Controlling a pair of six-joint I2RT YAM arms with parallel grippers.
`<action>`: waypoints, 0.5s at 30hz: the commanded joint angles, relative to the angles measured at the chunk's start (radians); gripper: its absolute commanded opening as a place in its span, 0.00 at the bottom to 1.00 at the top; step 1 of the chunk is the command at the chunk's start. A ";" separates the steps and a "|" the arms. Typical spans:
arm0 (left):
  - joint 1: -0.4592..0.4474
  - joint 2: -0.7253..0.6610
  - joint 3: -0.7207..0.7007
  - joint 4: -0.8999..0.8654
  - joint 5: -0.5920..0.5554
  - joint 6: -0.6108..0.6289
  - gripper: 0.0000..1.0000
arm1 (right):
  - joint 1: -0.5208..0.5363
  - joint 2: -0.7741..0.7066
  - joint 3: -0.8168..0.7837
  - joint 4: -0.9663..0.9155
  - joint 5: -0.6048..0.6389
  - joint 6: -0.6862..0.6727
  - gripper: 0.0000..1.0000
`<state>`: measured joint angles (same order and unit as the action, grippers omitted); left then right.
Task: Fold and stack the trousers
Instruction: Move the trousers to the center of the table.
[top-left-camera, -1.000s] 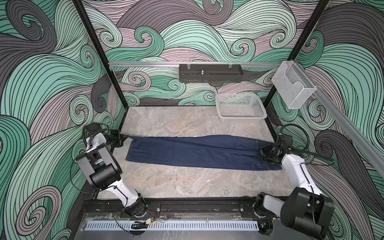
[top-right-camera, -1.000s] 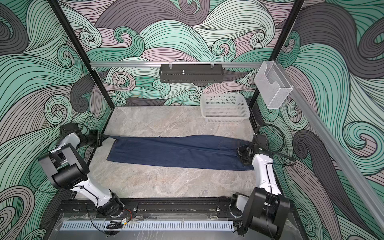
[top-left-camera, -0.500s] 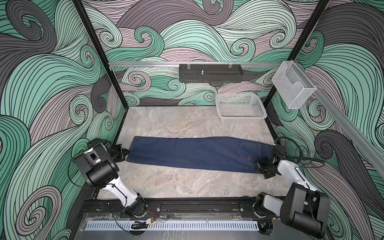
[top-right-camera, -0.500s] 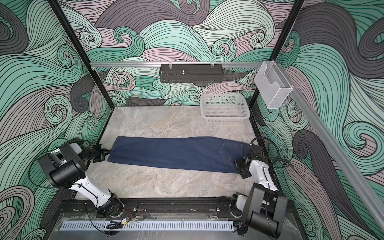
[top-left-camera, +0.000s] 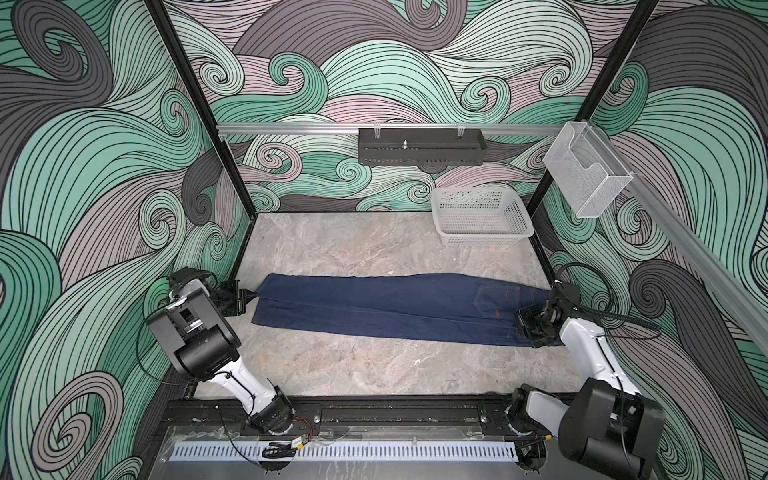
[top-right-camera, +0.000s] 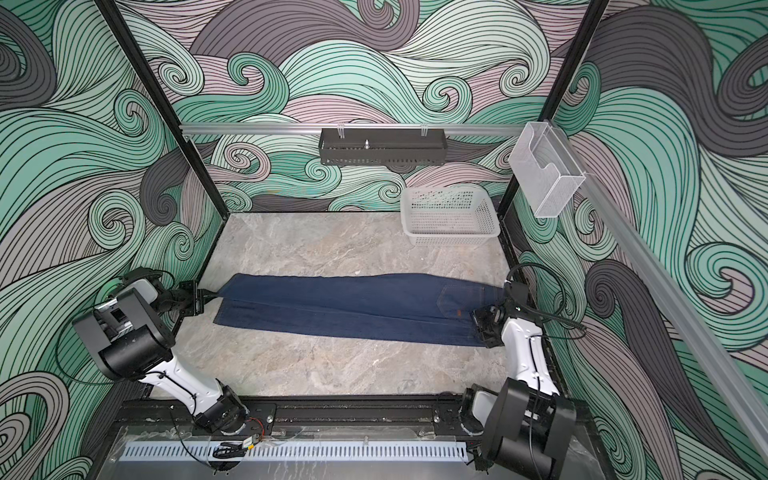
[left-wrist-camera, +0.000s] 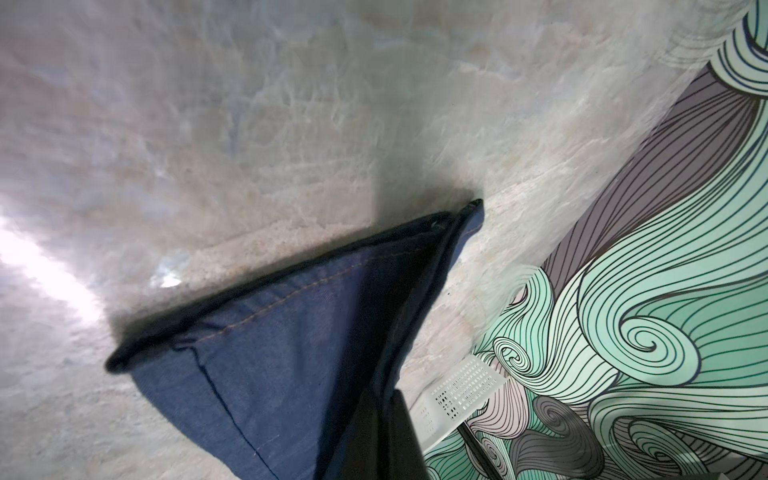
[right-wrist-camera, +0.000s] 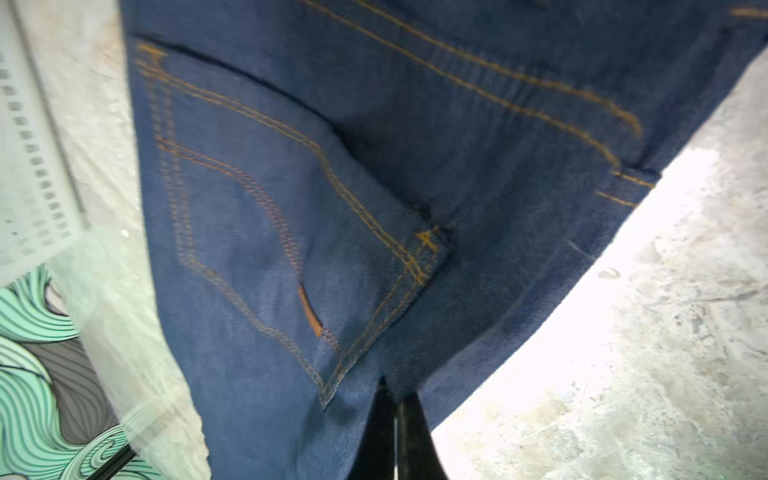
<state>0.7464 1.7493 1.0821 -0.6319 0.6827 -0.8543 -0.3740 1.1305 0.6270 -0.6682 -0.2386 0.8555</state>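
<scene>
Dragged trousers (top-left-camera: 374, 307) lower in frame; clamped shut on hem with left gripper (top-left-camera: 249, 296), waist end with right gripper (top-left-camera: 523, 328).

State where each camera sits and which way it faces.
Both top views: high above the arms' bases, looking down and inward at the trousers on the table; both arms show, with the left gripper and right gripper.
Left wrist: on the left arm, looking along its shut fingers over the hem end toward the bare table.
Right wrist: on the right arm, looking along its fingers at the back pocket.
Shared: every view shows trousers and table.
</scene>
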 joint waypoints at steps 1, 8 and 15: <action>0.018 0.011 -0.044 -0.005 -0.045 0.042 0.00 | -0.009 0.006 -0.055 0.012 0.054 -0.018 0.00; 0.024 0.023 -0.027 -0.066 -0.060 0.064 0.31 | -0.008 0.010 -0.052 -0.005 0.051 -0.058 0.40; 0.018 -0.062 0.138 -0.260 -0.165 0.181 0.61 | 0.007 -0.049 0.089 -0.143 0.047 -0.141 0.69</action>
<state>0.7589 1.7561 1.1362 -0.7719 0.5938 -0.7528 -0.3782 1.1183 0.6651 -0.7292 -0.2047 0.7650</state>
